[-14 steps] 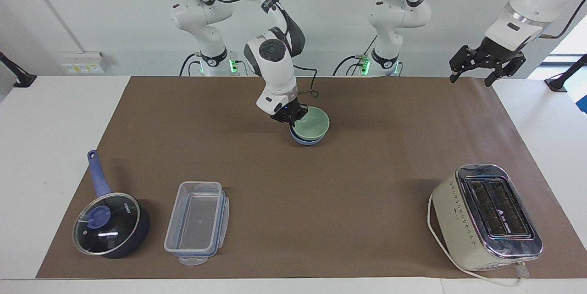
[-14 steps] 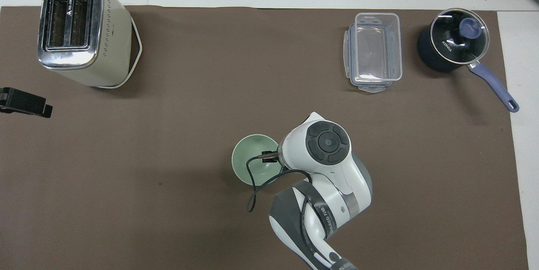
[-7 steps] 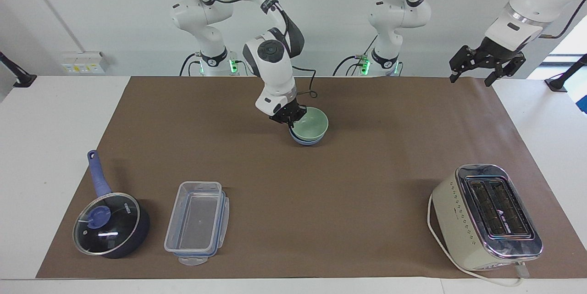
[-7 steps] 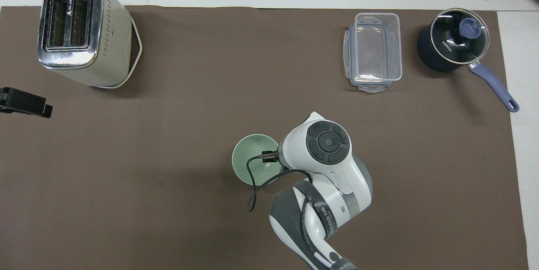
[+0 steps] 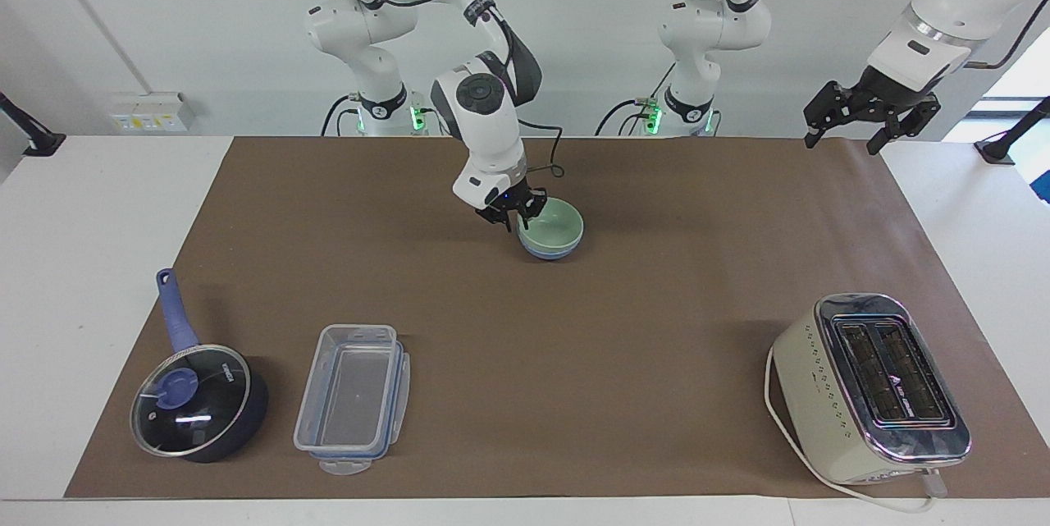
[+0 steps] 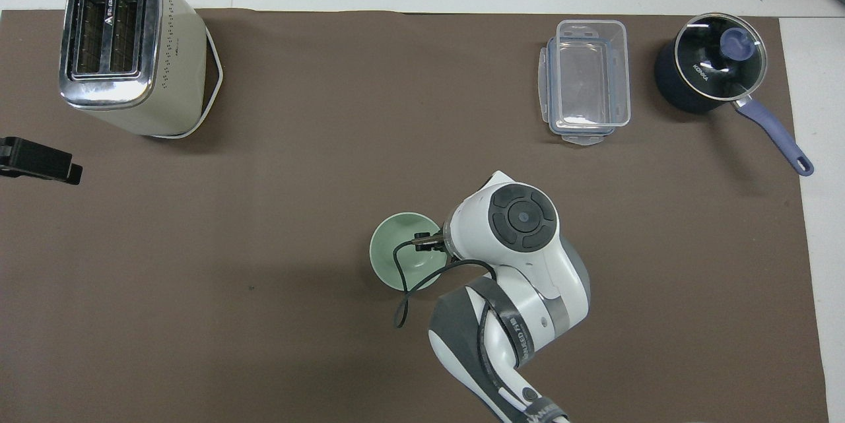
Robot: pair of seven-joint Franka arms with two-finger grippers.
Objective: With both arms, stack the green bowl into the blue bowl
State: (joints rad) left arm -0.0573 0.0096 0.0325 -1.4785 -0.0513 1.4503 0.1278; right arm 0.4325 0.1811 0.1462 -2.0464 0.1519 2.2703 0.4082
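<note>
The pale green bowl (image 5: 558,222) sits nested in the blue bowl (image 5: 550,252) in the middle of the brown mat; only a blue band shows under it. From overhead I see the green bowl (image 6: 398,251), while the blue bowl is hidden beneath it. My right gripper (image 5: 512,219) is at the green bowl's rim on the side toward the right arm's end, fingers apart, holding nothing. The right wrist covers it in the overhead view. My left gripper (image 5: 869,114) hangs open and waiting, high over the mat's corner by the left arm's base, with its tip (image 6: 39,160) at the overhead view's edge.
A cream toaster (image 5: 869,382) stands at the left arm's end, farther from the robots. A clear plastic container (image 5: 353,395) and a dark blue saucepan with glass lid (image 5: 197,403) lie at the right arm's end, also farther out.
The green bowl has settled lower into the blue bowl. My right gripper has let go of its rim and opened. The left arm has not moved.
</note>
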